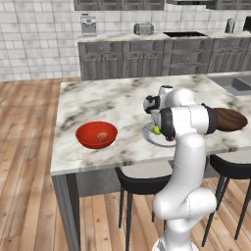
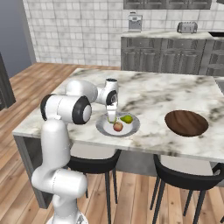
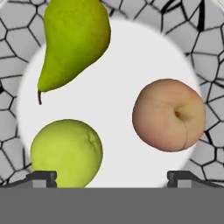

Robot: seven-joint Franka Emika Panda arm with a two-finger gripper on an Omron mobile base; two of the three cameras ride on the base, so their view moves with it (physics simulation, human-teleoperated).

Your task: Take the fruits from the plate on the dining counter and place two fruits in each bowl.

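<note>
Wide open and holding nothing, the claw (image 3: 112,178) hangs straight down over the plate (image 3: 205,57), its two dark fingertips (image 3: 42,178) far apart at the near edge of the hand view. Between and just ahead of those tips lie three fruits on the plate's white centre: a round yellow-green one (image 3: 66,151) right against the one tip, its lower part cut off by the view's edge; a reddish peach-like one (image 3: 169,114) ahead of the other tip, apart from it; and a long green pear (image 3: 72,41) farther ahead, its top cropped.

From the right base view the claw (image 2: 112,117) points down just above the plate (image 2: 103,127) on the dining counter (image 2: 175,94), with the reddish fruit (image 2: 118,126) and pear (image 2: 127,119) beside it; whether a finger touches any fruit cannot be told. The dark brown bowl (image 2: 186,122) sits well off to one side.

From the left base view the arm hides most of the plate (image 1: 149,136) and part of the brown bowl (image 1: 231,119). Well off to the claw's other side, the red bowl (image 1: 96,135) holds one reddish fruit (image 1: 102,137).
</note>
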